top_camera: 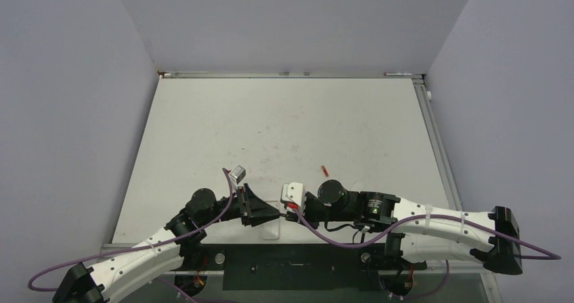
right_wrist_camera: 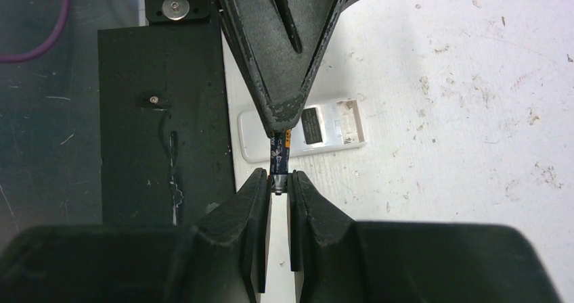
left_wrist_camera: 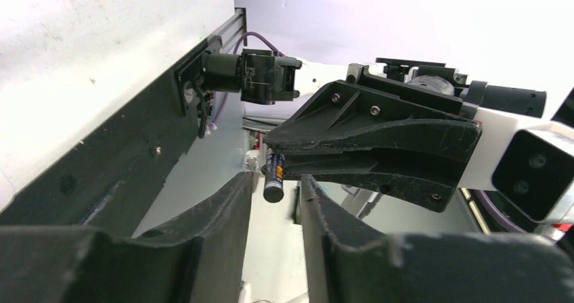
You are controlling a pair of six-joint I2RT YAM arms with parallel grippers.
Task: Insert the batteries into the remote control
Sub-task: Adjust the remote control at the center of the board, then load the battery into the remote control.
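A slim dark battery (right_wrist_camera: 278, 155) with an orange mark hangs in the air between the two grippers. My right gripper (right_wrist_camera: 278, 180) is shut on its near end. In the left wrist view the same battery (left_wrist_camera: 274, 176) sits between the fingertips of my left gripper (left_wrist_camera: 275, 180), which stand open with a gap on each side. The white remote control (right_wrist_camera: 318, 130) lies flat on the table just below and beyond the battery, back up, with its battery compartment open. From above, both grippers (top_camera: 283, 212) meet tip to tip over the remote (top_camera: 271, 231) at the table's near edge.
The black base plate (right_wrist_camera: 162, 113) borders the remote on the near side. A small red piece (top_camera: 323, 170) lies on the white table (top_camera: 284, 127) beyond the right arm. Grey walls enclose the table on three sides.
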